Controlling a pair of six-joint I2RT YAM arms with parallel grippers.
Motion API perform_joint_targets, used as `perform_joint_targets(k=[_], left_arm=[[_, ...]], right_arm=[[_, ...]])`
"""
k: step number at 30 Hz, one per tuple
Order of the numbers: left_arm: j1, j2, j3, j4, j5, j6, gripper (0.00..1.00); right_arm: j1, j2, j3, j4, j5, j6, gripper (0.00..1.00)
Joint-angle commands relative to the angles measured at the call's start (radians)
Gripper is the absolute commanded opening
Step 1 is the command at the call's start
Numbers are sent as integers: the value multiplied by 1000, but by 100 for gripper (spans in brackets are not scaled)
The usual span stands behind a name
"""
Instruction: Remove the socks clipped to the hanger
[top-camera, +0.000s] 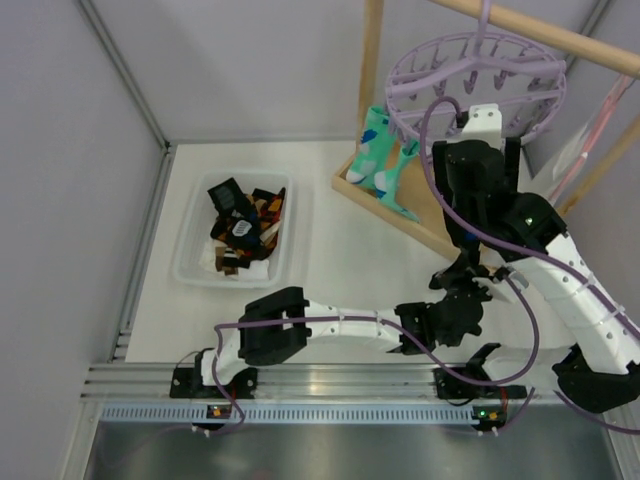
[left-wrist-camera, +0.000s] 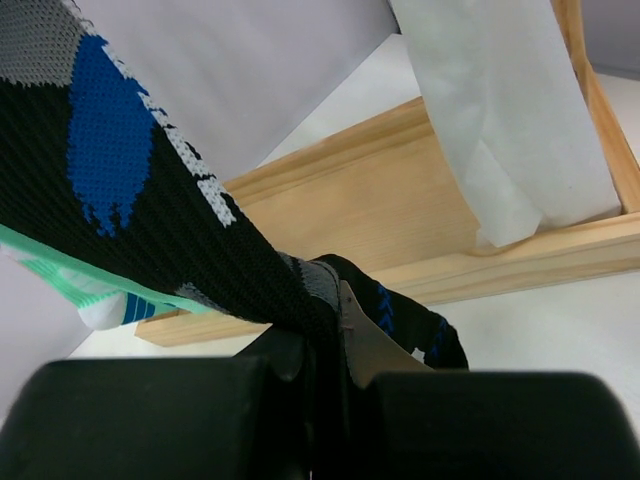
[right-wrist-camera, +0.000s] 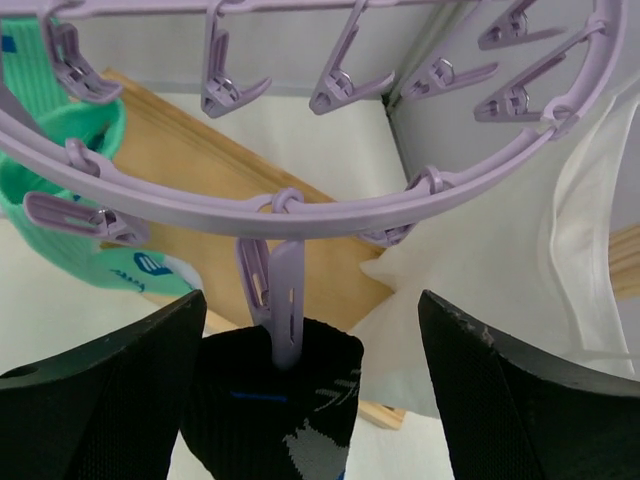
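The round purple hanger (right-wrist-camera: 330, 212) hangs from the wooden rack (top-camera: 372, 60) at the back right, with a black sock (right-wrist-camera: 250, 400) with blue and gray bits clipped in one peg (right-wrist-camera: 287, 300). My left end effector (left-wrist-camera: 322, 360) is squeezed shut on that sock. My right end effector (right-wrist-camera: 310, 390) is open wide, one finger each side of the peg.
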Motion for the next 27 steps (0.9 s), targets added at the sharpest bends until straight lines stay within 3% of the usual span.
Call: perform_joint_targets(k=[1, 13, 27], left_arm=[[-13, -10, 26, 44, 39, 3, 0], [-25, -9, 54, 44, 70, -7, 0], [-27, -22, 48, 44, 82, -33, 0]], right_arm=[[35, 23, -10, 79, 127, -28, 82], [72, 77, -86, 231, 303, -151, 76], [52, 74, -185, 433, 349, -283, 67]])
